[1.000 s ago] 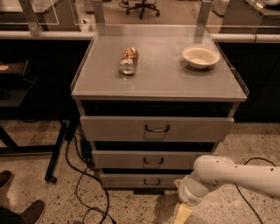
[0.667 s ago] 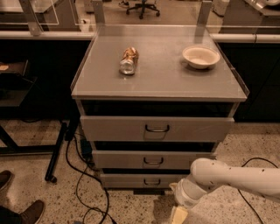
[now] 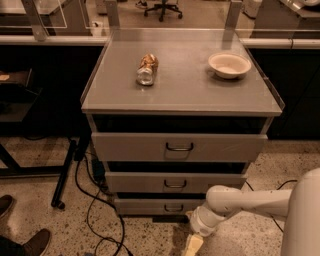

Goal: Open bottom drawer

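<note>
Shoes (image 3: 29, 242) poking in far left, black cables (image 3: 92, 212) on floor. Can (image 3: 147, 69) lying on cabinet top (image 3: 185, 95). Bottom drawer (image 3: 145, 206) lowest of three, looks pushed in. Gripper (image 3: 193, 246) down by floor, below-right of drawer handle (image 3: 173, 208), not touching (clenched or released? can't tell). Bowl (image 3: 229, 64) on top, right.

I see a speckled floor (image 3: 35, 195) strewn with black cables (image 3: 88, 214), the gripper (image 3: 194, 245) low over it at the bottom edge, a dark table leg (image 3: 64, 175) at left and an office chair (image 3: 162, 7) beyond.
</note>
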You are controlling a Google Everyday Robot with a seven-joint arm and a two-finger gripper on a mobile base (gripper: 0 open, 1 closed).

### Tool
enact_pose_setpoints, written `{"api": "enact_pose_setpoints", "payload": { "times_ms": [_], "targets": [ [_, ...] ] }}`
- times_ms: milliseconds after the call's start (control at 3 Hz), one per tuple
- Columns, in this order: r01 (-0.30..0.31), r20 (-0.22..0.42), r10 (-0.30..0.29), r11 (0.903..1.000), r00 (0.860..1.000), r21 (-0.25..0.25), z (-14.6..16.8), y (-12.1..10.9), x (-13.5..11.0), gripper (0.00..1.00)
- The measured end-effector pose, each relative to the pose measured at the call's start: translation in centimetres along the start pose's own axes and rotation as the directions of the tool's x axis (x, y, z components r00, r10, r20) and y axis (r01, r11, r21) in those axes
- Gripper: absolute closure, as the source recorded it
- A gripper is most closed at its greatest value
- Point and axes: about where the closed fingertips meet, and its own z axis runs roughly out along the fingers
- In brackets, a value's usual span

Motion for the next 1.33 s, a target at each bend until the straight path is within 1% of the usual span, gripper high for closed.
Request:
{"api": "enact_pose_setpoints", "payload": {
  "times_ms": [333,667,1000,1333],
  "targets": [
    [-0.004,0.003,0.004,1.0,1.0,-0.007,0.5,0.1,0.1,0.0],
    [-0.001,0.016,0.002,0.9996,1.0,-0.027,1.5,-0.1,0.1,0.0],
    [-0.002,0.038,0.003,0.9997,0.999,-0.026,4.2,-2.4,-0.3,0.0],
    [-0.028,0.042,0.028,0.9996,0.999,0.001,6.4,-5.0,-0.2,0.0]
  ]
}}
